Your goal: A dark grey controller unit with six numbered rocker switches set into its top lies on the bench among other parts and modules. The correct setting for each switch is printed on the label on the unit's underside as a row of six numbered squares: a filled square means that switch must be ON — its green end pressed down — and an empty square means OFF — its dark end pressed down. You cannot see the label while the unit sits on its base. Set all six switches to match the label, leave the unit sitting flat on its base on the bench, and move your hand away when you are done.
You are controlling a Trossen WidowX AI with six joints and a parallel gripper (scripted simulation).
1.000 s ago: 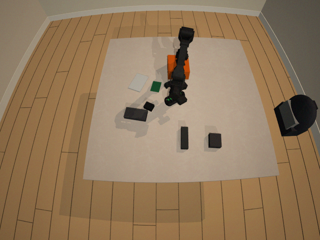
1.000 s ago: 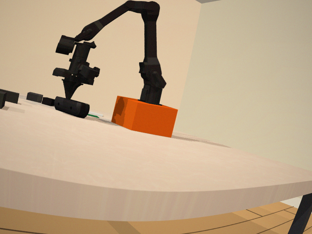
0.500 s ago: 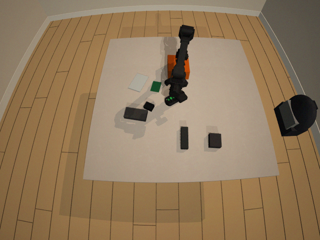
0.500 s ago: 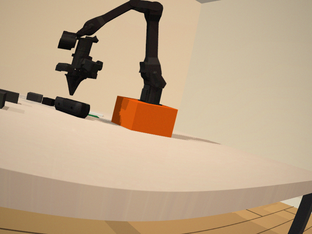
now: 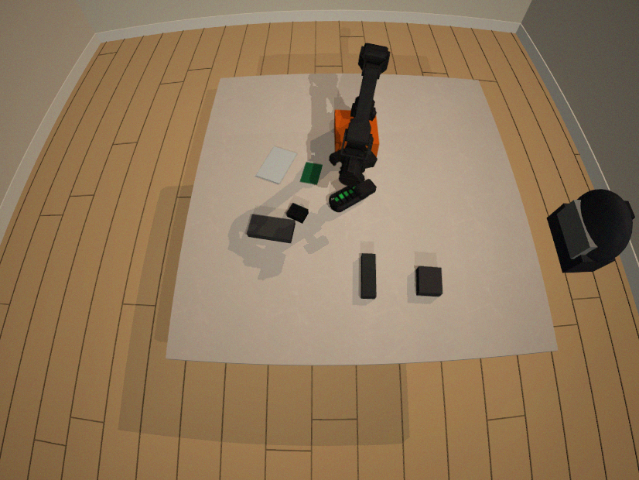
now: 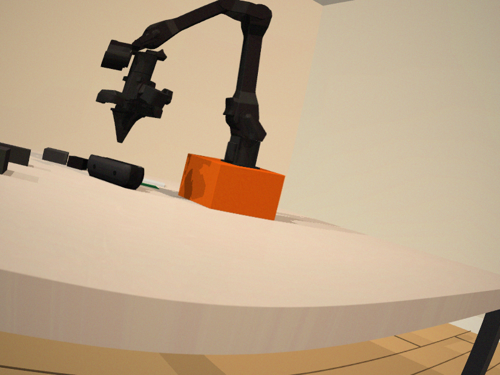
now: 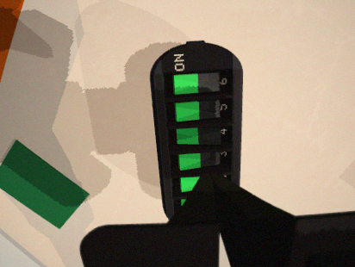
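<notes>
A rounded, matte-dark controller unit with green switches.

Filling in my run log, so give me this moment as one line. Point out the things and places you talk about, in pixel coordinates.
gripper [image 5: 349,186] [image 6: 120,141] [image 7: 208,180]: shut, holding nothing | position: above controller unit [image 5: 338,205] [image 6: 115,171] [image 7: 198,60] | unit: on bench [image 5: 464,320] [image 6: 242,262] [image 7: 293,108] | label: ON

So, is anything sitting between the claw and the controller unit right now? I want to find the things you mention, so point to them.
Nothing visible is in the way. The shut claw [image 6: 120,141] hangs above the controller unit [image 5: 352,195] [image 6: 115,172] [image 7: 196,125], with a gap of air between them. The small black block [image 5: 297,212] [image 6: 77,162] and the green piece [image 5: 311,173] [image 6: 150,185] [image 7: 43,184] lie off to the unit's sides.
</notes>
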